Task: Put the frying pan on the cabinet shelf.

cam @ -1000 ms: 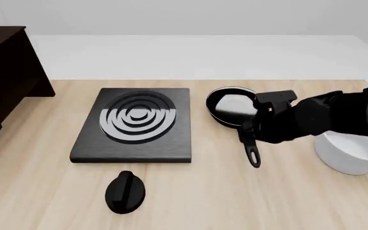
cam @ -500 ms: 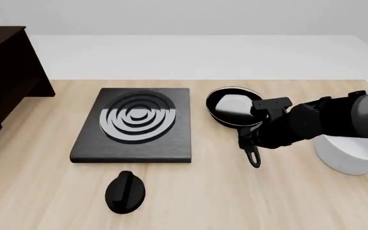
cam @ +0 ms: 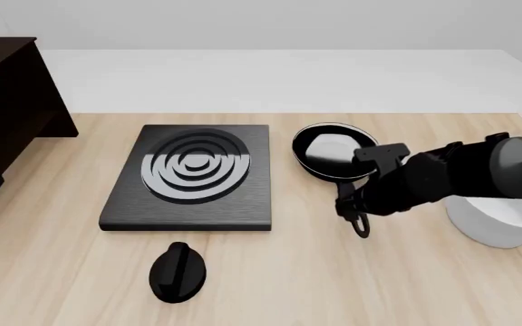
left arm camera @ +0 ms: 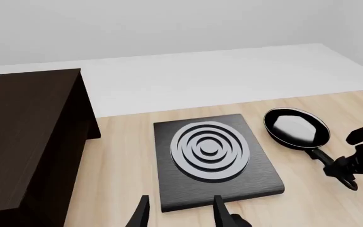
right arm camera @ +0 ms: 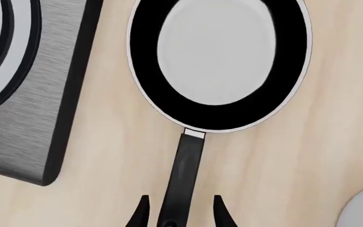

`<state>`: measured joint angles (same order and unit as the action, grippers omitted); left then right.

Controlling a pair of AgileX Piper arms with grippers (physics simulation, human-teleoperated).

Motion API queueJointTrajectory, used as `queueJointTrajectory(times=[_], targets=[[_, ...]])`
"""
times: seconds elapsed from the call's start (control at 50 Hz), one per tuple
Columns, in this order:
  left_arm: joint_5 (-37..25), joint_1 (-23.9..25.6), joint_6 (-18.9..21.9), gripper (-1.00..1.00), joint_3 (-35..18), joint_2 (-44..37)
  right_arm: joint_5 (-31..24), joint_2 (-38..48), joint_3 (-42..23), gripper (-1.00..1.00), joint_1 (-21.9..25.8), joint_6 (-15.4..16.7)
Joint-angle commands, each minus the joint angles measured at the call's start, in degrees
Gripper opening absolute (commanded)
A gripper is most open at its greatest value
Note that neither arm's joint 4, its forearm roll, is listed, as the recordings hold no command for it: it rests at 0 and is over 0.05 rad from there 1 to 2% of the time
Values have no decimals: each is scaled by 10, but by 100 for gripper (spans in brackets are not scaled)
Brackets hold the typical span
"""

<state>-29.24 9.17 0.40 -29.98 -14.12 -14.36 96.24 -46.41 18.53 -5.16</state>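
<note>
Right pincer spread open, fingers astride the frying pan handle, no contact visible. Front view hides those fingertips behind the arm. Left pincer open, empty.

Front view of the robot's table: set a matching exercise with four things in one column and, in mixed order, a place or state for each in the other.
Things:
1. frying pan
2. white bowl
3. cabinet
4. black knob

Places or states:
A. at the table's far left edge
B. on the near side of the square plate
C. handle lies between the right gripper's open fingers
D. partly hidden under the right arm, at the right edge

Pairs: 1-C, 2-D, 3-A, 4-B
</note>
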Motion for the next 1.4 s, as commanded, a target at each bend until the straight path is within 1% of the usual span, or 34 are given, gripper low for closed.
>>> queueJointTrajectory(times=[0.02,0.28,0.4,0.44,0.46,0.5,0.54,0.64,0.76,0.86,0.9,0.92,0.94,0.96,0.98,1.02,1.14,1.18,1.22,1.28,1.3,1.36,1.4], targets=[[0,1,1,100,2,1,10,14,5,100,2,-1],[1,0,2,100,3,-1,18,29,11,100,0,4],[3,2,3,100,7,0,10,20,9,100,4,3],[2,2,3,100,7,0,8,13,8,100,-6,10],[3,3,3,100,8,0,7,10,8,-100,-3,11],[2,3,4,100,6,0,6,5,8,-100,-2,11],[4,3,7,100,9,0,4,-1,8,-100,-6,19],[4,2,7,100,8,-2,3,-14,15,-100,-4,18],[7,6,6,100,12,-1,-3,-43,23,-100,-14,23],[6,7,7,100,13,-1,-13,-81,22,-100,-32,43],[9,3,13,100,16,-3,-22,-91,22,-100,-29,42],[7,0,8,100,16,-8,-24,-95,23,-100,-26,42],[6,1,-23,100,17,-20,-29,-104,23,-100,-27,42],[4,2,-35,100,14,-21,-31,-110,23,-100,-27,42],[1,2,-24,100,8,-18,-32,-120,21,-100,-30,46],[-3,4,-20,100,7,-18,-38,-130,18,-100,-32,48],[-4,5,-32,100,7,-21,-45,-162,14,-100,-24,46],[-6,6,-25,100,4,-20,-44,-178,11,-100,-15,50],[-7,7,-25,100,4,-19,-44,-190,9,-100,-19,49],[-11,8,-23,100,2,-18,-43,-211,5,-100,-20,58],[-11,8,-23,100,3,-19,-42,-213,5,-100,-22,57],[-11,8,-28,100,7,-26,-45,-227,1,-100,-25,62],[-11,8,-33,100,2,-26,-39,-235,2,-100,-28,59]])
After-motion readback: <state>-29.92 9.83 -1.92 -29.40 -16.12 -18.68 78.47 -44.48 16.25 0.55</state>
